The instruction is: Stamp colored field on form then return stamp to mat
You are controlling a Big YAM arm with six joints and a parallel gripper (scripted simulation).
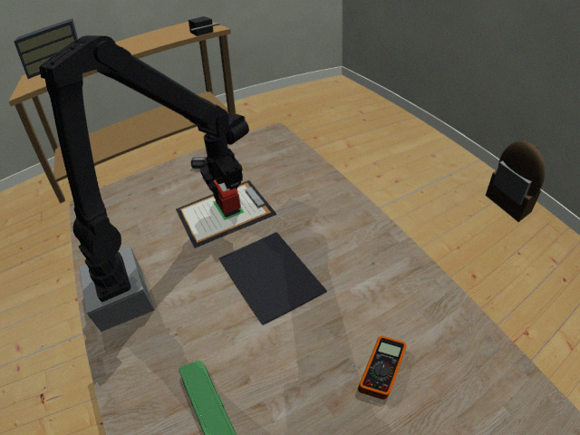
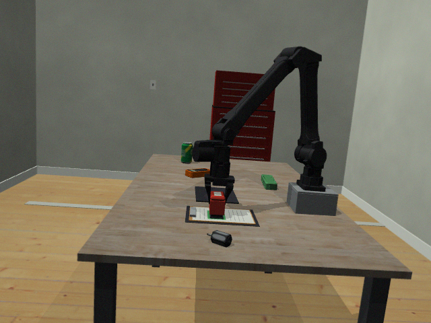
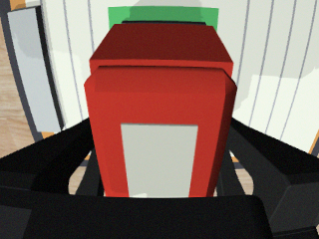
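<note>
The red stamp [image 1: 227,199] stands upright on the green field [image 1: 229,213] of the form on the clipboard [image 1: 225,217]. My gripper [image 1: 223,186] is shut on the stamp's upper part, one finger on each side. In the exterior view the stamp [image 2: 217,203] sits on the form [image 2: 224,216] with its base on the green field [image 2: 216,217]. In the wrist view the stamp [image 3: 159,116] fills the middle, with a white label on its top, and a strip of green field [image 3: 162,15] shows beyond it. The dark mat [image 1: 272,275] lies nearer the camera, bare.
A multimeter [image 1: 382,365] and a green case [image 1: 206,397] lie at the table's near end. A small black cylinder [image 2: 221,237] lies beside the clipboard. A green can [image 2: 186,152] stands at the far edge. The arm's base [image 1: 116,292] is at the left.
</note>
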